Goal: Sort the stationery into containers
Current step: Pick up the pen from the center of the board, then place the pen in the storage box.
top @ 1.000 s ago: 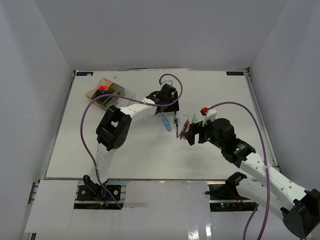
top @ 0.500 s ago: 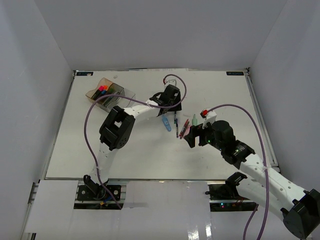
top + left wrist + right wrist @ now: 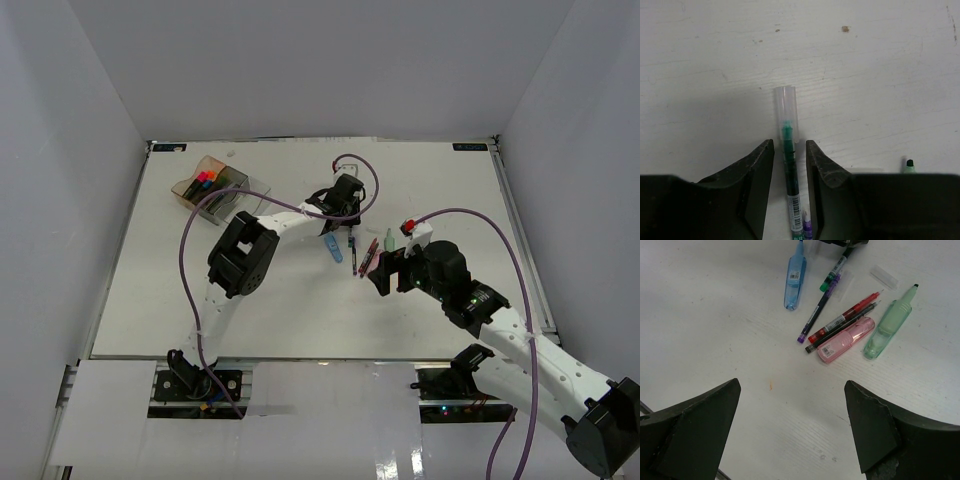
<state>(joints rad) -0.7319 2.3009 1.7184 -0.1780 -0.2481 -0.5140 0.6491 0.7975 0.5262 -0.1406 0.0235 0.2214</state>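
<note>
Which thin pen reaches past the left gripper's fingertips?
The green pen, clear-capped; the purple pen beside it stops short; red pen and black pen lie elsewhere.

Overhead camera looks down; wrist cameras apparently share the green pen [image 3: 789,165] [image 3: 834,273].

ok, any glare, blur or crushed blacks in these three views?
Top external: even diffuse light, but bright reflections on the glossy ledge by the arm bases. Left wrist: green pen sharp; left gripper nearly black, its fingers showing little detail. Right wrist: stationery sharp with soft shadows; right gripper dark, its fingers slightly soft.
</note>
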